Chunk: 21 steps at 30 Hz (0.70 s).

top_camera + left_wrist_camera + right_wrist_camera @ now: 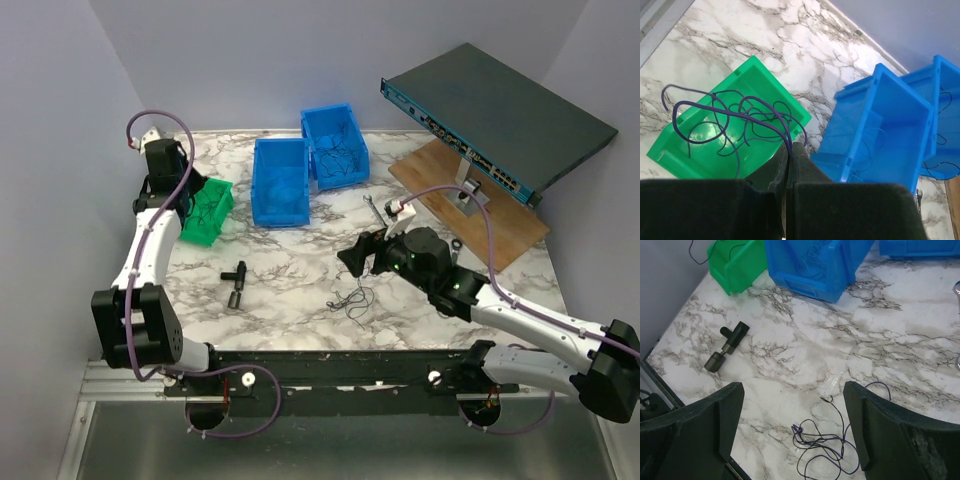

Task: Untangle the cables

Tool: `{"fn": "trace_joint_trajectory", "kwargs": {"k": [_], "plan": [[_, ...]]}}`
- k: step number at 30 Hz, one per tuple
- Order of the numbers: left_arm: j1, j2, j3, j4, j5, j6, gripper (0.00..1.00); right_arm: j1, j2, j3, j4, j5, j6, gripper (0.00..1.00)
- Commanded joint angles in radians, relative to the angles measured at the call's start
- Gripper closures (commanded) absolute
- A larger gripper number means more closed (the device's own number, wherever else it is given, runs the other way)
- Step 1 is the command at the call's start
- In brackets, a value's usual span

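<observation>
My left gripper (788,150) is clenched on one dark blue cable (730,114), whose loops hang over the green bin (767,80). I cannot tell if any part touches the bin floor. My right gripper (793,387) is spread wide and holds nothing, poised above the tangle (820,445) on the table (890,340) near its front edge.

More wires (338,160) lie in the far blue bin (327,112).

Judgement: sorting step, with one strand freed and ready to drop, and the tangle not yet worked.

Next: release the left over the green bin, then lower the right onto a single outer loop, not the knot.
</observation>
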Motion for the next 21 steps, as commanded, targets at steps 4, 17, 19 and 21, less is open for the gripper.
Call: {"fn": "trace_joint_trajectory", "kwargs": {"k": [4, 17, 19, 21], "plan": [[0.023, 0.173, 0.053, 0.036, 0.098, -0.056, 1.0, 0.005, 0.016, -0.07, 0.105, 0.051, -0.024, 0.11], [0.085, 0.411, 0.249, -0.077, 0.064, -0.067, 1.0, 0.006, 0.017, -0.094, 0.14, 0.028, -0.006, 0.11], [0.085, 0.437, 0.293, -0.1, -0.005, -0.058, 1.0, 0.005, 0.012, -0.094, 0.137, 0.029, -0.007, 0.11], [0.085, 0.481, 0.342, -0.125, -0.033, -0.051, 1.0, 0.005, 0.005, -0.096, 0.138, 0.029, -0.005, 0.11]]}}
